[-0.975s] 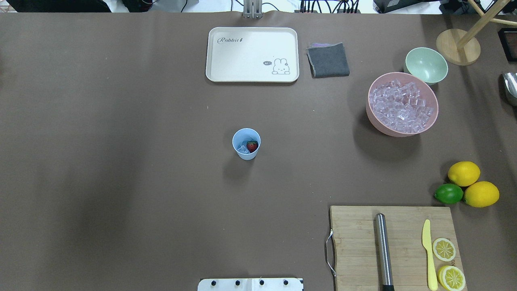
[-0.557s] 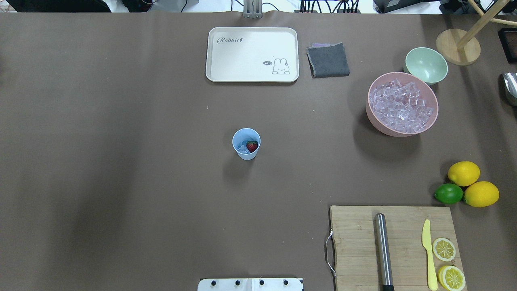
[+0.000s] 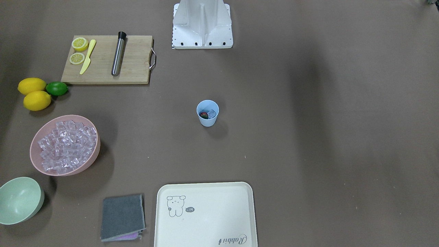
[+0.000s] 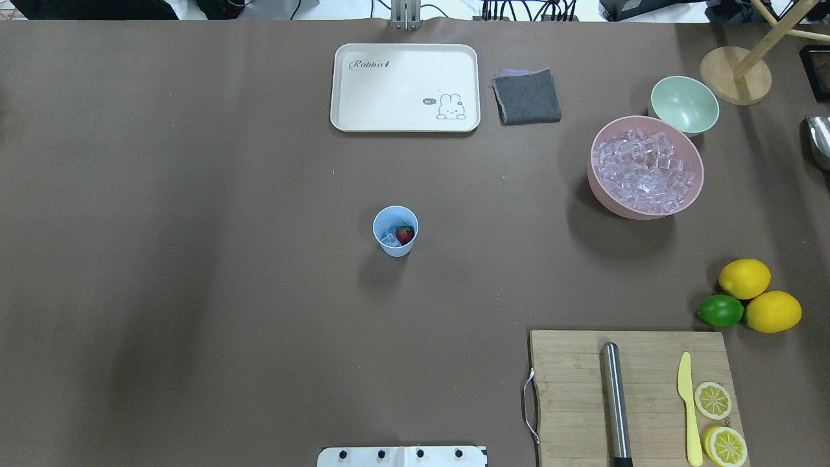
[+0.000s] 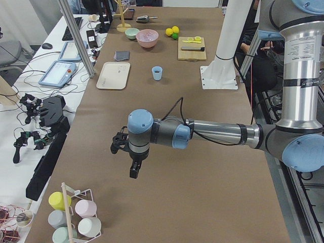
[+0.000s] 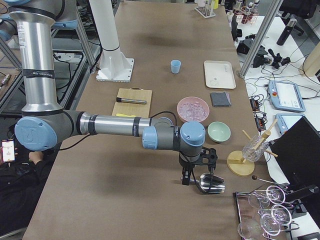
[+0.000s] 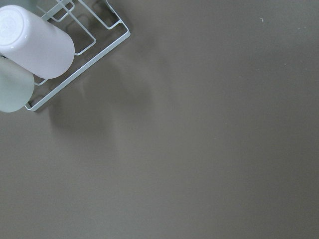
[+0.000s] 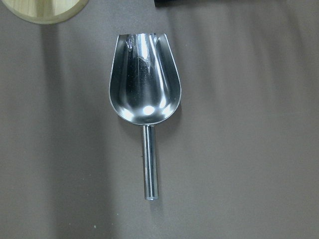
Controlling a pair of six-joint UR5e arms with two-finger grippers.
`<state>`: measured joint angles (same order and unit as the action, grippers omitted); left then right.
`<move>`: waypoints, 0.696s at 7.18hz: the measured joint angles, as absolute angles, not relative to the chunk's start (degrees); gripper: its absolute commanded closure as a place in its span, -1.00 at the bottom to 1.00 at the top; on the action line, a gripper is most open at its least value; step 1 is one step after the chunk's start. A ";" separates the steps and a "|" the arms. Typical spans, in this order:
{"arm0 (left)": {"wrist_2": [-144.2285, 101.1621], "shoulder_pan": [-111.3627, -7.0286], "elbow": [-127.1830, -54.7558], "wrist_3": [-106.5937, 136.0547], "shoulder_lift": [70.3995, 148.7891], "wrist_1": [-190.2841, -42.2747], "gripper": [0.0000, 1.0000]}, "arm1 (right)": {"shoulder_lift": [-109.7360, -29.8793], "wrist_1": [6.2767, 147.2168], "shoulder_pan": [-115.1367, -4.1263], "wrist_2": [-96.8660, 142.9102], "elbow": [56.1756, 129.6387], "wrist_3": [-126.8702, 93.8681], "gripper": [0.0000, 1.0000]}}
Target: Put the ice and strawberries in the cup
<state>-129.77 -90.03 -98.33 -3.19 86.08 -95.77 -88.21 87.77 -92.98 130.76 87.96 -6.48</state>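
The light blue cup [image 4: 395, 231] stands upright mid-table, also in the front-facing view [image 3: 207, 113]. Inside it lie the dark red strawberry [image 4: 404, 234] and a clear ice cube [image 4: 390, 239]. More ice [image 4: 645, 172] fills the pink bowl [image 4: 606, 201] at the right. My left gripper [image 5: 126, 159] shows only in the exterior left view, far from the cup over bare table; I cannot tell its state. My right gripper [image 6: 198, 172] shows only in the exterior right view, above a metal scoop [image 8: 144, 89]; I cannot tell its state.
A cream tray [image 4: 405, 87] and a grey cloth [image 4: 526, 96] lie at the far edge. A pale green bowl [image 4: 684, 104], two lemons, a lime [image 4: 720, 311] and a cutting board [image 4: 583, 389] with knife and lemon halves are right. A mug rack [image 7: 35, 42] is by the left gripper.
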 measured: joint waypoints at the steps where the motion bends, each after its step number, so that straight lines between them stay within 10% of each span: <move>1: -129.72 -90.05 -98.30 -3.23 86.01 -95.75 -0.97 | -88.42 87.73 -93.11 130.79 88.16 -6.49 -0.98; 5: -129.64 -90.08 -97.87 -3.28 85.96 -95.80 -0.97 | -88.51 87.77 -93.25 131.27 88.60 -6.50 -0.98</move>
<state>-129.64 -90.08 -97.87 -3.28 85.96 -95.80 -88.51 87.77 -93.25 131.27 88.60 -6.50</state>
